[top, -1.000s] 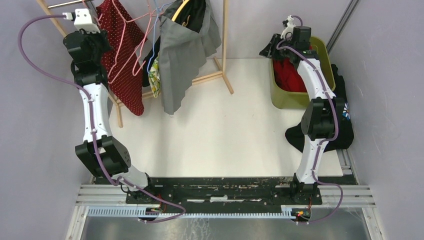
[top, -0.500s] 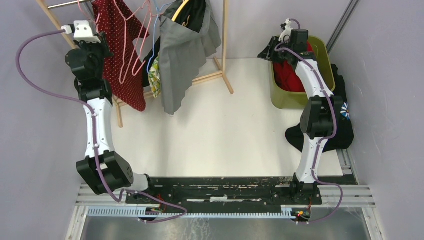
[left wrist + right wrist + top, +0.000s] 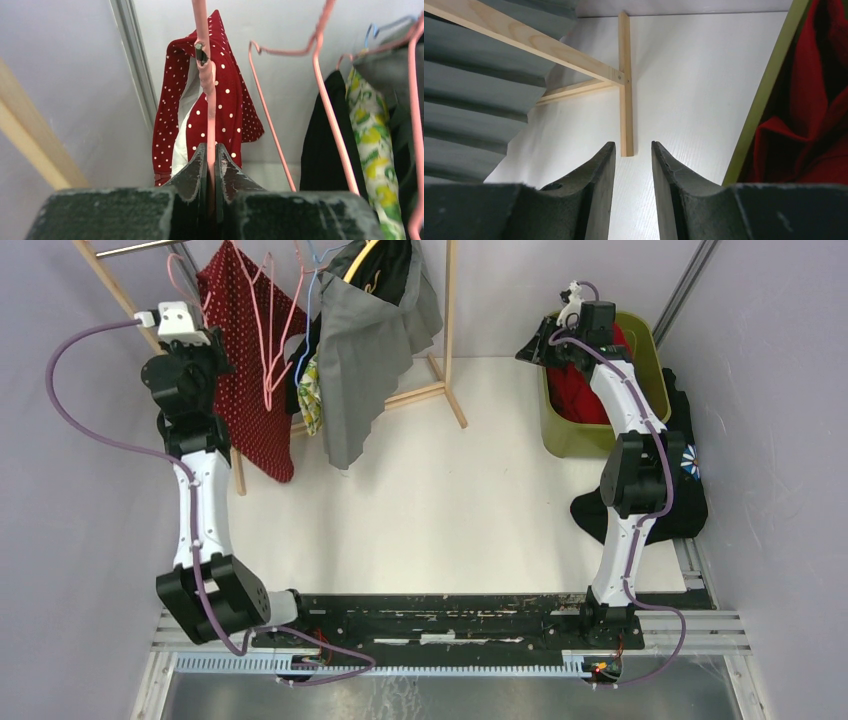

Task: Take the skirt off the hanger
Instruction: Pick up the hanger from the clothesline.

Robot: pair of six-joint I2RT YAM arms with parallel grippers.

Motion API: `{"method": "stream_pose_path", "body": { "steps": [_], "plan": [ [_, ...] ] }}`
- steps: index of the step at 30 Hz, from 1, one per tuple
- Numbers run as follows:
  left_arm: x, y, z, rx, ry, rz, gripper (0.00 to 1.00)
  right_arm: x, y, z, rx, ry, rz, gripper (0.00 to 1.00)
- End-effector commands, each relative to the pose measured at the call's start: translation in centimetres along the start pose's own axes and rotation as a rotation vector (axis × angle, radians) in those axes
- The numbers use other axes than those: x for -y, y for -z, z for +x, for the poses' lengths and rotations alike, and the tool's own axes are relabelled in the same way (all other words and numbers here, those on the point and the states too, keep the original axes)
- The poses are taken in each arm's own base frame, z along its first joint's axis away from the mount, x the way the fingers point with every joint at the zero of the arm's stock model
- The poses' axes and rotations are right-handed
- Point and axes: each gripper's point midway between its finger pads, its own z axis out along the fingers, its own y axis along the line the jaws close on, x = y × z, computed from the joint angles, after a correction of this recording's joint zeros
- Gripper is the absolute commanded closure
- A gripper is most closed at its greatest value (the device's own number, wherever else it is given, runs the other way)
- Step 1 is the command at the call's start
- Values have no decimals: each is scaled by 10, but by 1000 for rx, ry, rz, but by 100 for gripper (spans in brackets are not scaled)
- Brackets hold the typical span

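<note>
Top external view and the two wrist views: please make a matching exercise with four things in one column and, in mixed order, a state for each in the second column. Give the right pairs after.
Column one:
1. left gripper
2. right gripper
3. green bin
4. grey garment

Column two:
a. holds red clothes
b. shut on a pink hanger
c. hangs on the wooden rack
d. open, with nothing between the fingers

Right pairs: 1-b, 2-d, 3-a, 4-c.
</note>
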Motion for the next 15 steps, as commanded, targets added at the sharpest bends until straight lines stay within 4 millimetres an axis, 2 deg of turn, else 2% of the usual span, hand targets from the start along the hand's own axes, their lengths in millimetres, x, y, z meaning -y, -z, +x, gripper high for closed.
{"method": "stream_pose_path", "body": {
  "steps": [1,7,12,15],
  "plan": [
    [-3,42,-38,42,-148,-42,97,3,-2,-3,11,36,-14,62],
    [5,69,-28,-16,-199,-31,97,3,3,-8,12,74,0,65],
    [27,82,-9,-93,-138,13,97,-3,9,-12,21,86,-8,66],
    [30,96,-3,-117,-115,5,97,-7,16,-12,26,98,-10,66]
  ]
}}
